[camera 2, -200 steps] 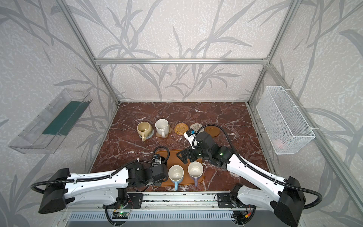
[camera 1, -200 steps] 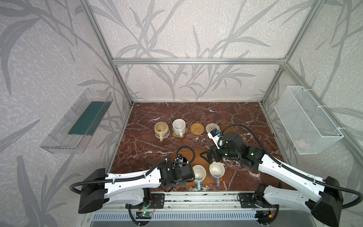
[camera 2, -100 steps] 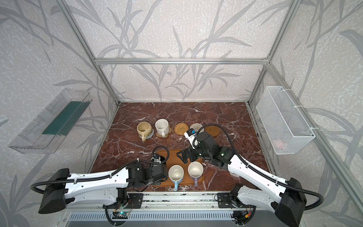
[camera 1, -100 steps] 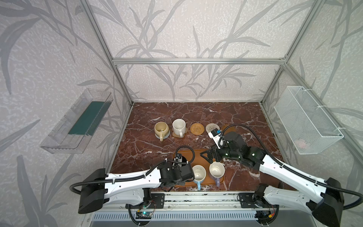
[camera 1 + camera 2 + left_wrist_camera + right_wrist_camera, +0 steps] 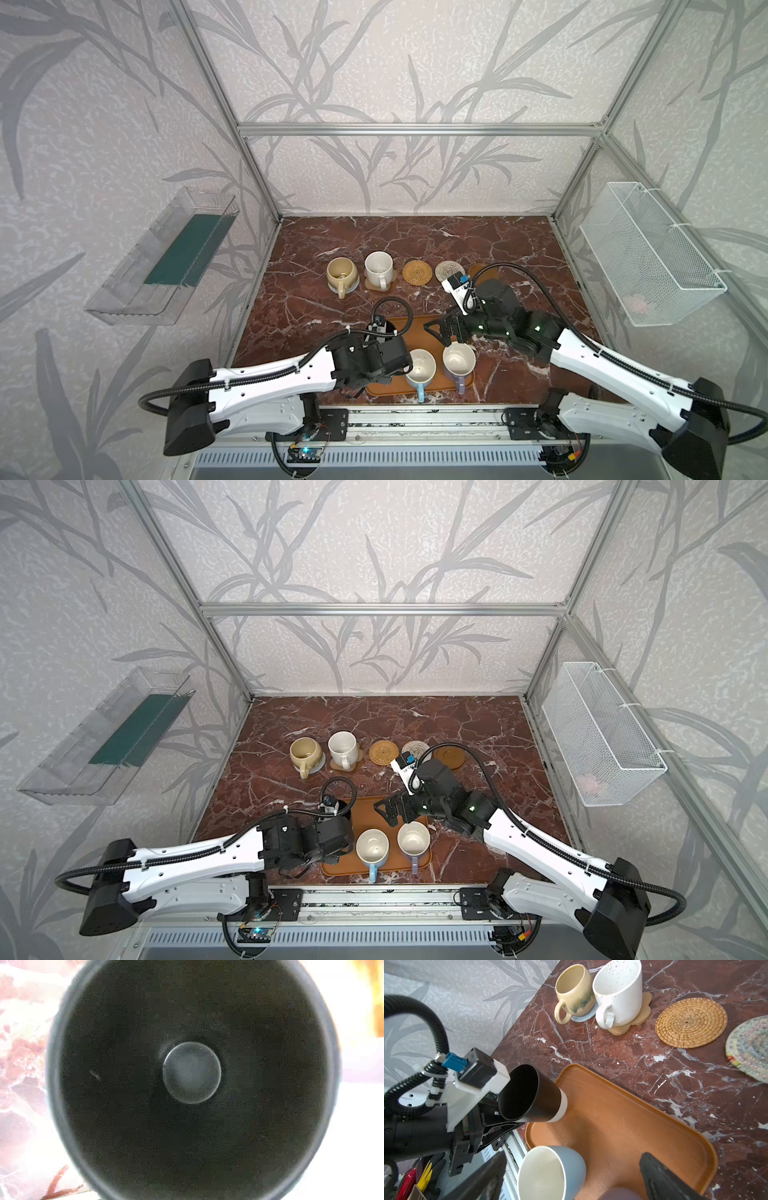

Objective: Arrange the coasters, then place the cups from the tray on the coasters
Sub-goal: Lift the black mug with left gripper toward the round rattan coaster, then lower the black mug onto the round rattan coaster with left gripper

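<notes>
**Black cup up, rattan coaster next**

Your L gripper [image 5: 506, 1124] is clamped on the black cup [image 5: 537, 1097], tilted over the tray's [image 5: 633, 1118] left edge. R gripper [image 5: 441, 333] hangs wide open, empty, over the tray. Next: level the cup, then carry it to the bare rattan coaster [image 5: 691, 1022], far centre.

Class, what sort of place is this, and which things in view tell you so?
Probably a robot test cell, not a home: an aluminium frame boxes in the marble-look table, and a left arm and right arm are mounted on a rail at its front.
</notes>
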Motion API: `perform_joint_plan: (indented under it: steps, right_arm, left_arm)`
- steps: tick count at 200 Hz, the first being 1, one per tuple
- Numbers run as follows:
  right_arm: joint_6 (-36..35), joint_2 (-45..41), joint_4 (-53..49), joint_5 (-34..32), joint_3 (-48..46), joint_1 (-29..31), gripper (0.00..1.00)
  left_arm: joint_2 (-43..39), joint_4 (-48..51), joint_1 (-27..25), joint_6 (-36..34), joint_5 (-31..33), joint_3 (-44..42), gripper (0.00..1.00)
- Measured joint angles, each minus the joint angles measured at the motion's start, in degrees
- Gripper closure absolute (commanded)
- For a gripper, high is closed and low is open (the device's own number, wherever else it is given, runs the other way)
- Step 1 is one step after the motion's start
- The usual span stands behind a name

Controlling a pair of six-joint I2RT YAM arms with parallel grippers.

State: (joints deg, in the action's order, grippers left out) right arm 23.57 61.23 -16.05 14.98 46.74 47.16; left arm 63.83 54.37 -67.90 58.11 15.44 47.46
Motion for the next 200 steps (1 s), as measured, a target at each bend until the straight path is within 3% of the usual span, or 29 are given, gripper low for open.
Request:
perform_joint_plan:
  steps: [99, 200]
  right_arm:
    - [0.55, 0.37, 3.32, -4.83, 1.22, 0.0, 0.01]
    - [0.66, 2.97, 5.73, -7.41, 10.88, -0.48, 0.01]
  left_arm:
    - [2.4, 3.87, 13.05, -12.96, -0.2, 16.2, 1.0]
    - [18.69, 2.64, 21.42, -24.5, -5.18, 33.88, 1.0]
